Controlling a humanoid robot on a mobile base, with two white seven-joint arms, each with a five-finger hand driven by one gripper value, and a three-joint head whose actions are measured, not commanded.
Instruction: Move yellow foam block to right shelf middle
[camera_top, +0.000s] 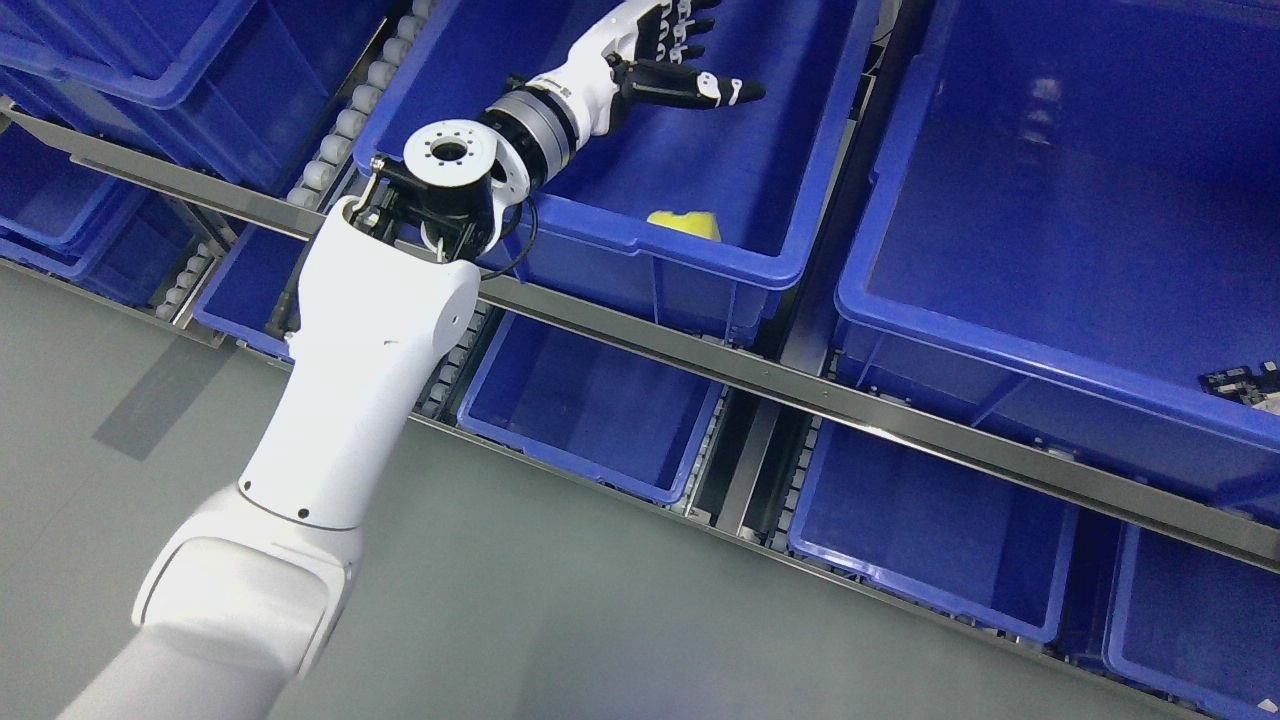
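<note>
Yellow foam block (686, 224) behind blue bin's front wall (640, 262).

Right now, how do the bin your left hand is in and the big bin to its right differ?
The middle bin holds the yellow foam block near its front wall; the right bin shows no block. The left hand, fingers spread and holding nothing, reaches into the middle bin; no hand is in the right bin. Both are blue plastic bins on the same shelf level.
</note>
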